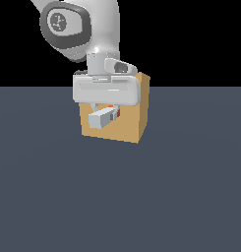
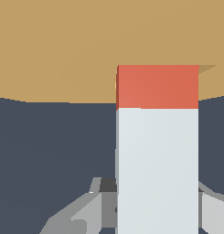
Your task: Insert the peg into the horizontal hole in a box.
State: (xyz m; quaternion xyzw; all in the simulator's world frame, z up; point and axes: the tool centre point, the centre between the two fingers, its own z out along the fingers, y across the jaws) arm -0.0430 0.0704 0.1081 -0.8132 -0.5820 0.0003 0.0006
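Note:
The tan box stands on the floor, and its face fills the far part of the wrist view. My gripper hangs in front of that face, shut on the peg. The peg's grey-white part points away from the box, and only a short piece of its orange-red end shows where it meets the box face. Grey fingers flank the white part. The peg covers the horizontal hole, apart from a thin darker wedge beside the orange end.
A flat dark blue-grey floor spreads around the box, with black background behind it. My arm's white wrist and hand hide the upper part of the box face in the exterior view.

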